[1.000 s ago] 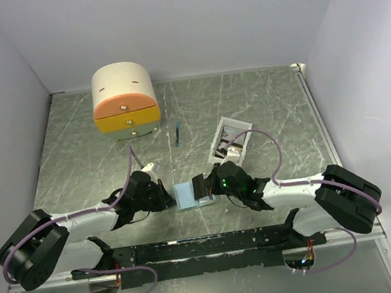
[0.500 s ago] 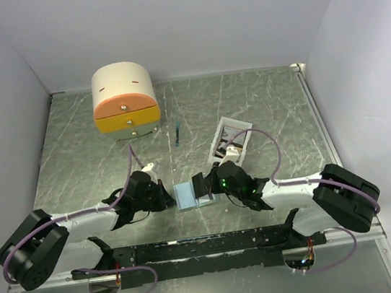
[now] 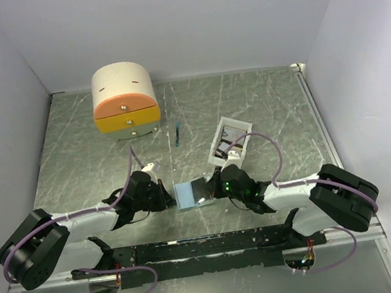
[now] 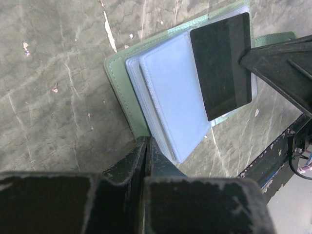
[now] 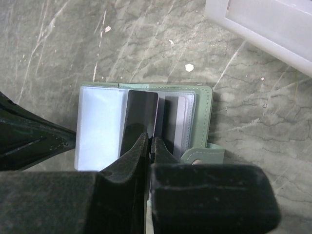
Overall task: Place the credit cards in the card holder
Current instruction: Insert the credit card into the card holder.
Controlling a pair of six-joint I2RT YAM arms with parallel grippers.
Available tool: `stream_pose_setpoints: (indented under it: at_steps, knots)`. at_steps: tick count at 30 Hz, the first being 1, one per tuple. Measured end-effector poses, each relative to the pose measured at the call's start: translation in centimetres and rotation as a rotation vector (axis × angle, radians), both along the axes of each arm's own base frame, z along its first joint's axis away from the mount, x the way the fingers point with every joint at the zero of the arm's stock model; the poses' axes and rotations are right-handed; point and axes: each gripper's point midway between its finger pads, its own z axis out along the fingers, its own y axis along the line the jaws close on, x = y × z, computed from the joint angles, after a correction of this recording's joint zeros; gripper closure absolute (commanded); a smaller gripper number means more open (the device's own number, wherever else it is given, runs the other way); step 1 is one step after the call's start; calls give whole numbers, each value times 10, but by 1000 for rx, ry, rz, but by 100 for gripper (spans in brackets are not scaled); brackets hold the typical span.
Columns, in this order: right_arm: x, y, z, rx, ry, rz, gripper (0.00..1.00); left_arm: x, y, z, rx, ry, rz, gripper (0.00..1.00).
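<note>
The card holder (image 3: 185, 194) lies open on the table between my two grippers, with a green cover and pale blue sleeves; it also shows in the left wrist view (image 4: 168, 92) and the right wrist view (image 5: 97, 124). My right gripper (image 3: 215, 190) (image 5: 150, 142) is shut on the black credit card (image 5: 140, 117) (image 4: 222, 63) and holds it low over the sleeves, its far edge near the middle of the holder. My left gripper (image 3: 167, 197) (image 4: 146, 142) is shut at the holder's left edge, pinching its cover. The gold-yellow card is not in view.
A white open tray (image 3: 232, 136) (image 5: 263, 22) stands just behind the right gripper. A cream-and-orange drawer box (image 3: 124, 100) stands at the back left. A thin blue stick (image 3: 177, 133) lies between them. Grey walls close in the table.
The black card, standing tilted up in the right gripper before, now lies flatter over the open holder. The right gripper has dropped slightly. The left arm has not moved.
</note>
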Motion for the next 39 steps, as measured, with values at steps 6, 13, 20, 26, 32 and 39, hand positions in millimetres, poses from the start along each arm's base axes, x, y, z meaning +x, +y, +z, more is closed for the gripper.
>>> stream_pose_setpoints:
  at_steps: [6, 13, 20, 26, 32, 39]
  knots:
    - [-3, 1, 2, 15, 0, 15, 100, 0, 0, 0, 1, 1, 0, 90]
    - [-5, 4, 0, 23, 9, 34, 100, 0, -1, -1, -1, 0, -1, 90]
    - [-6, 7, 0, 36, 15, 41, 100, 0, -1, -1, -1, 0, -1, 90]
    - [-6, 9, 0, 42, 19, 47, 100, 0, -1, -1, -1, 0, -1, 90]
    - [-6, 11, 1, 54, 28, 39, 100, 0, -1, -1, -1, 0, -1, 90]
    - [-4, 20, 0, 62, 56, 43, 88, 1, -1, 0, 5, 3, -4, 91]
